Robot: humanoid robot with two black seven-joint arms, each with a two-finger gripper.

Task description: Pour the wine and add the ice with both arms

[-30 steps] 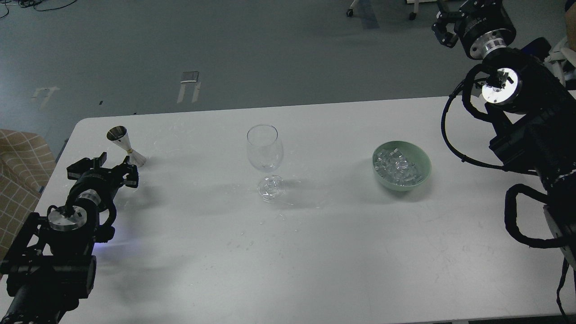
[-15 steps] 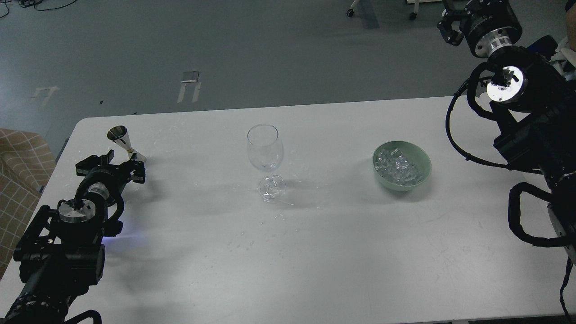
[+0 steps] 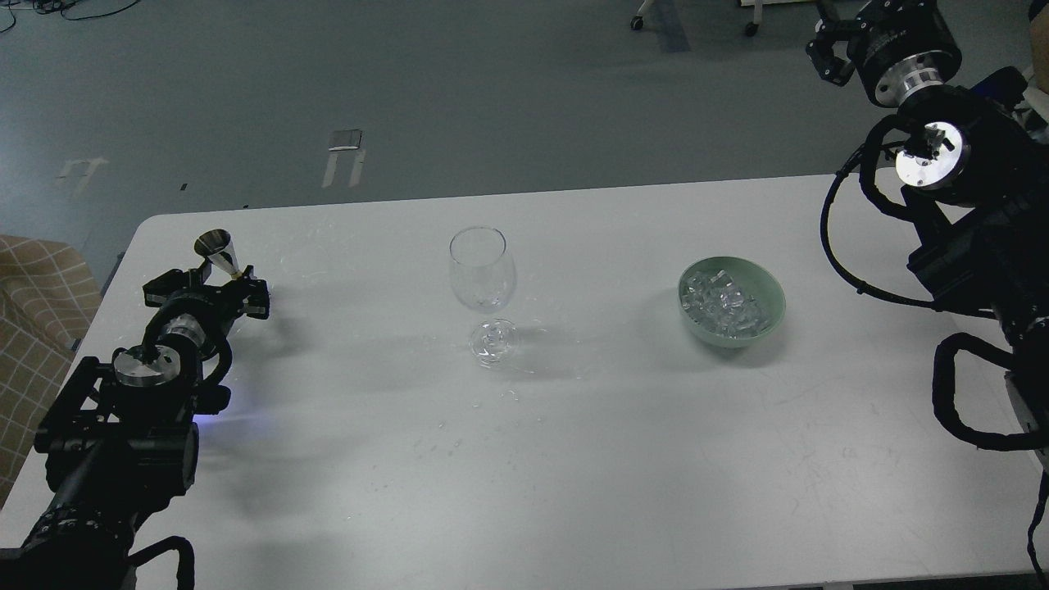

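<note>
A small silver jigger (image 3: 215, 248) stands at the table's far left. My left gripper (image 3: 211, 292) is open, with one finger on each side of the jigger's lower half, which it hides. An empty clear stemmed wine glass (image 3: 483, 269) stands upright at mid-table. The ice (image 3: 721, 301), many small clear cubes, lies in a pale green bowl (image 3: 770, 297) to the right of the glass. My right gripper (image 3: 829, 49) is raised high at the top right, beyond the table's far edge and far from the bowl. It is partly cut off by the view's edge, so I cannot tell if it is open.
The white table (image 3: 574, 459) spans the view, its far edge at the grey floor. A tan checked cushion (image 3: 33, 303) sits off the left edge. Chair castors (image 3: 638, 23) show on the floor at the top. My right arm's cables (image 3: 844, 246) loop over the table's right end.
My left gripper has moved forward and to the right, up to the jigger, and now straddles its lower half. My right arm has shifted slightly up and to the right.
</note>
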